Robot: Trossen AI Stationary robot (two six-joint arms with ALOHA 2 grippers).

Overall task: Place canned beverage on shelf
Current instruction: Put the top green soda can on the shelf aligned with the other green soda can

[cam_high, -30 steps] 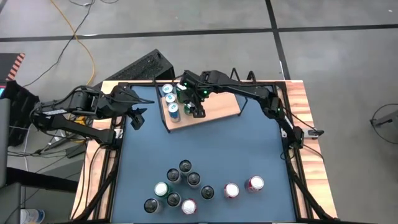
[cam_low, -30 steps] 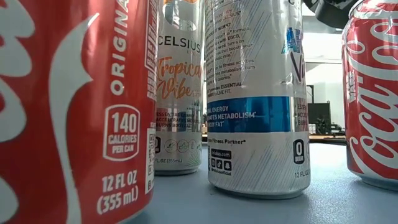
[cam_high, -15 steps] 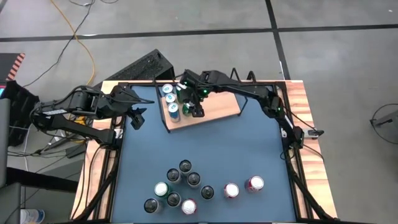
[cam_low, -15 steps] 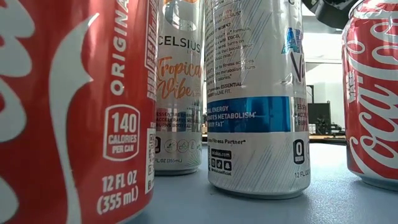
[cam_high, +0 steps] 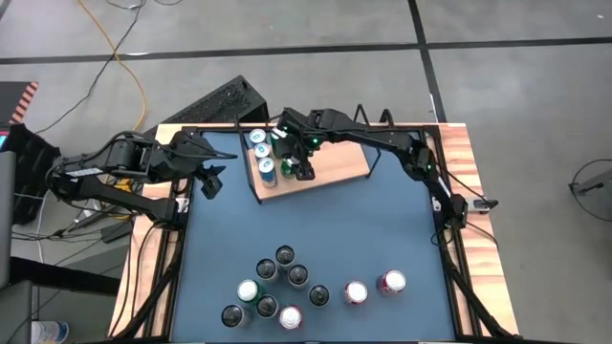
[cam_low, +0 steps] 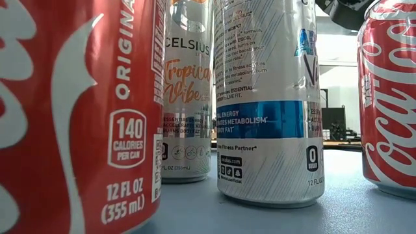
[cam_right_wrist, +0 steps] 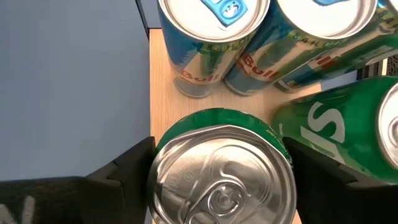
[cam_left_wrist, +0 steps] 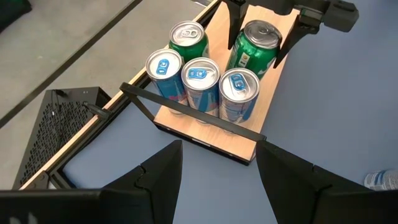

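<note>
Item: green can (cam_left_wrist: 256, 46), standing upright on the shelf (cam_left_wrist: 273, 106), between the fingers of the right hand (cam_left_wrist: 261, 37). The fingers flank the can's sides; whether they are pressing on it or have just let go cannot be told.

Neighbours: a second green can (cam_left_wrist: 188, 39) just beside the hand, and three blue-and-silver cans (cam_left_wrist: 201, 81) in a row at the shelf's wire-framed end, close against the green pair. In the right wrist view the held-or-freed can's lid (cam_right_wrist: 222, 177) fills the space between the fingers, with a blue can (cam_right_wrist: 208, 37) immediately ahead and touching distance apart.

Shelf: light-wood board in a thin black frame, on the blue worktop (cam_high: 316, 229); most of its board away from the hand is bare.

Stock remaining: a cluster of cans (cam_high: 277, 287) on the worktop, well apart from both hands, with two red-topped cans (cam_high: 375, 287) off to one side.

Left hand (cam_high: 212, 180): off the shelf's framed end, near it, fingers parted and holding nothing.

Handling notes, by judgement: a full can is moderately heavy, rigid along its wall, smooth and likely slippery; thin aluminium dents under a hard squeeze. Best taken across the mid-body, fingers on opposite sides, upright. Tall and narrow, it tips readily if nudged, and close neighbours leave little room for the fingers to withdraw.
</note>
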